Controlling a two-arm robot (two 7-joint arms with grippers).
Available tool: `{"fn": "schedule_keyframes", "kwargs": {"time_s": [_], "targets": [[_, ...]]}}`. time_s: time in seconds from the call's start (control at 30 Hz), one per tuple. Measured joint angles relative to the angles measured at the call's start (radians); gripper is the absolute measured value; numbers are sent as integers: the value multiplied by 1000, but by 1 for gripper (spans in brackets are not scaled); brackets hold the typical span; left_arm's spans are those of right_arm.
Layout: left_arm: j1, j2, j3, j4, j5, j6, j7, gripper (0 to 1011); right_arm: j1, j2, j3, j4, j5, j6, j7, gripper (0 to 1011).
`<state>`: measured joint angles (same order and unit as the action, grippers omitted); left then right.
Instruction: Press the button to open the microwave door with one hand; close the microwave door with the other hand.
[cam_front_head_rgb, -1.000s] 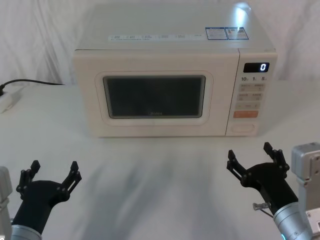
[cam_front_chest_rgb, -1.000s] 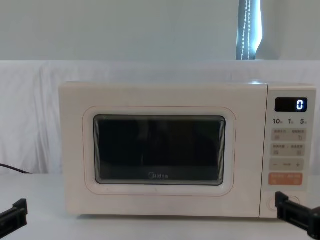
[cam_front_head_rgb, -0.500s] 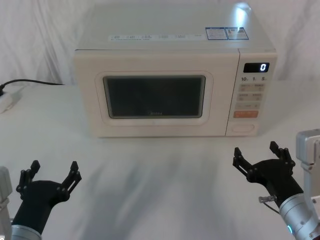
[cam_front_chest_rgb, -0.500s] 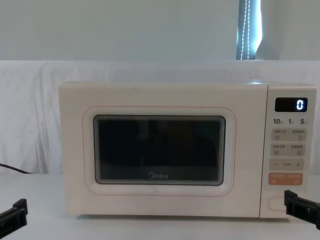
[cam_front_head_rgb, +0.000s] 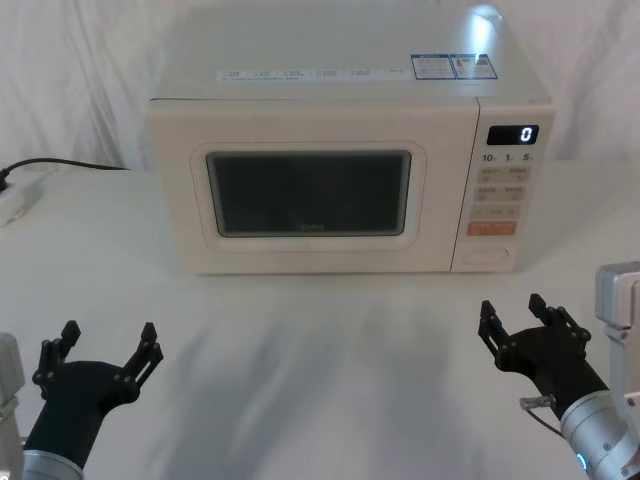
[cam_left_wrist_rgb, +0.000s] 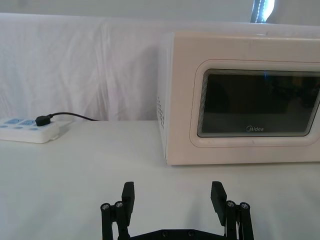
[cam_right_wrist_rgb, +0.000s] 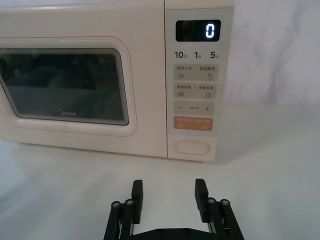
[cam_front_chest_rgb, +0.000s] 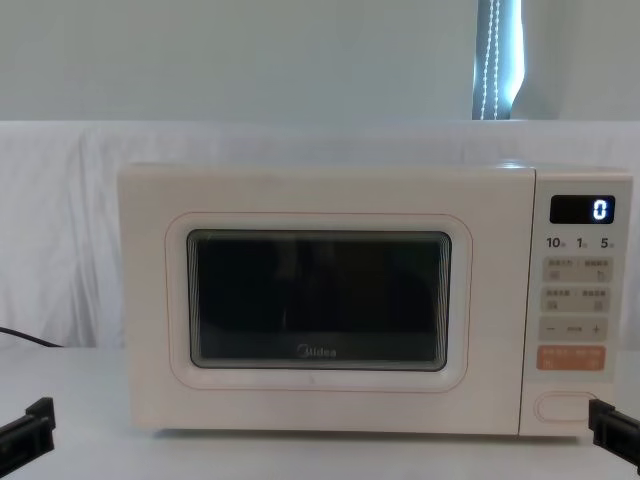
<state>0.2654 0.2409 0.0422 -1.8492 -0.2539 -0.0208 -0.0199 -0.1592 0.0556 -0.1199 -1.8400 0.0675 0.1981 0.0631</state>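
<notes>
- My right gripper, black and blocky, hangs low over the white cloth-covered surface with its fingers spread wide. It sits in front of the control panel and well short of it.
- The wide cream pill-shaped button is the lowest key on that panel, directly under the orange rectangular key. If I come in a little high, I judge a finger would land on the orange key and could start the oven instead of releasing the door.
- With the fingers this wide, they could straddle the button so that neither one presses it. I would rather narrow them, or lead with a single fingertip.
- The button lies close to the surface, so a low approach may drag the gripper along the cloth.
- The large cream microwave door, with its dark glass window, is shut flush. I cannot tell its hinge side, so it may swing out towards either gripper once released.
- My left gripper, also black and spread wide, is parked near the front left of the surface, well clear of the oven. A hard closing push could slide the whole cream microwave backwards on the cloth.
- A black cable runs to a white power strip on the far left, and a wide left-arm swing might snag it.
</notes>
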Motion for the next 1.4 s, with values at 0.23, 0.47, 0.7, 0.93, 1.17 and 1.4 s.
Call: {"fn": "schedule_keyframes", "kwargs": {"time_s": [0.23,0.47,0.7,0.93,1.17,1.4], "targets": [[0,0,0,0,0,0,0,1001,-3,-11,5,-6,-1,19,-2,468],[0,0,0,0,0,0,0,1001,-4,-21,5,-9,-13,42,-11,255],[0,0,0,0,0,0,0,1001,5,-32,6,2,-24,48,-15,51],[0,0,0,0,0,0,0,1001,39,-40,0,30,-36,57,-11,0],[0,0,0,0,0,0,0,1001,95,-47,-13,82,-55,67,-5,0],[0,0,0,0,0,0,0,1001,168,-60,-17,158,-63,81,0,0]]}}
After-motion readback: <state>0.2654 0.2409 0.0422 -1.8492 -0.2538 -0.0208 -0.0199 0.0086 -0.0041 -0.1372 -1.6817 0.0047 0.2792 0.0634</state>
